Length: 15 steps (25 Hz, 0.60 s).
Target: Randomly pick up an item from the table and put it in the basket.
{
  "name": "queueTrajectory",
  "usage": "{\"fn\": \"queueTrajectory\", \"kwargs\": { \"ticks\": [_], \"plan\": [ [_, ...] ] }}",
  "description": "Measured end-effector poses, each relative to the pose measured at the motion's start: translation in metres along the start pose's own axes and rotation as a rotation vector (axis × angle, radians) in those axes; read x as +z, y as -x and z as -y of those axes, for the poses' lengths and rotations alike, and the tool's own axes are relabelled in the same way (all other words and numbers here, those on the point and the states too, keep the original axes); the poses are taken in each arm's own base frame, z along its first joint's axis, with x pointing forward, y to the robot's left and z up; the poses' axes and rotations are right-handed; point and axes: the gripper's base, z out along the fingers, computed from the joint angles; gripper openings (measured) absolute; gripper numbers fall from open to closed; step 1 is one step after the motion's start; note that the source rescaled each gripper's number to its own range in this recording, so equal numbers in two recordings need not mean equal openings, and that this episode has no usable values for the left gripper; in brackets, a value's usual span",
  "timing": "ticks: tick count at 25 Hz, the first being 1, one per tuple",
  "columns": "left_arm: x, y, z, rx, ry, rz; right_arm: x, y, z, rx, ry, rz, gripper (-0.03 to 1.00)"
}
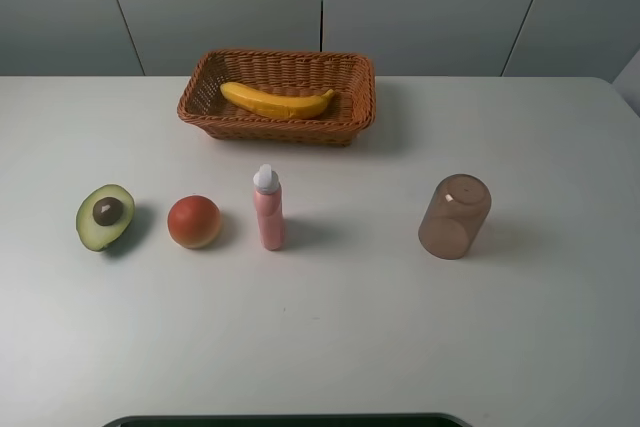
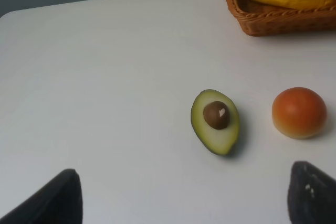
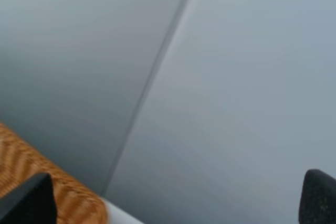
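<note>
long curved yellow banana (image 1: 277,101) lying inside the orange-brown woven wicker basket (image 1: 355,117), my left gripper (image 2: 184,195) shut and empty, right gripper (image 3: 178,203) spread

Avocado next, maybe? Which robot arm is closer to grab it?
Probably the left. Its wrist camera looks right down at the avocado between its fingers. The right arm's camera shows only wall and a corner of the basket.

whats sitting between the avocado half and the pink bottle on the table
The round red-orange fruit sits between the avocado half and the pink bottle, touching neither. The exterior high view shows this.
</note>
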Motion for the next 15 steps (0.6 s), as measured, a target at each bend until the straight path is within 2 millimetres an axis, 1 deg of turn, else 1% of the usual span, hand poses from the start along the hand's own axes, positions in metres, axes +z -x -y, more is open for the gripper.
{"fn": "queueTrajectory", "kwargs": {
  "ticks": [1, 2, 3, 6, 7, 8, 9, 11, 12, 13, 15],
  "plan": [
    [0.0, 0.0, 0.0, 0.0, 0.0, 0.0, -0.019, 0.002, 0.01, 0.011, -0.028, 0.009, 0.99],
    [0.0, 0.0, 0.0, 0.0, 0.0, 0.0, -0.045, 0.004, 0.022, 0.025, -0.067, 0.026, 0.99],
    [0.0, 0.0, 0.0, 0.0, 0.0, 0.0, -0.065, 0.004, 0.029, 0.033, -0.093, 0.03, 0.99],
    [0.0, 0.0, 0.0, 0.0, 0.0, 0.0, -0.127, 0.0, 0.046, 0.053, -0.185, 0.038, 0.99],
    [0.0, 0.0, 0.0, 0.0, 0.0, 0.0, -0.144, -0.003, 0.05, 0.058, -0.211, 0.026, 0.99],
    [0.0, 0.0, 0.0, 0.0, 0.0, 0.0, -0.166, -0.007, 0.052, 0.06, -0.24, 0.027, 0.99],
    [0.0, 0.0, 0.0, 0.0, 0.0, 0.0, -0.184, -0.012, 0.052, 0.065, -0.261, 0.01, 0.99],
    [0.0, 0.0, 0.0, 0.0, 0.0, 0.0, -0.21, -0.024, 0.051, 0.07, -0.285, -0.057, 0.99],
    [0.0, 0.0, 0.0, 0.0, 0.0, 0.0, -0.227, -0.029, 0.049, 0.074, -0.298, -0.071, 0.99],
    [0.0, 0.0, 0.0, 0.0, 0.0, 0.0, -0.238, -0.034, 0.046, 0.08, -0.299, -0.097, 0.99],
    [0.0, 0.0, 0.0, 0.0, 0.0, 0.0, -0.262, -0.042, 0.04, 0.083, -0.31, -0.088, 0.99]
  ]
}}
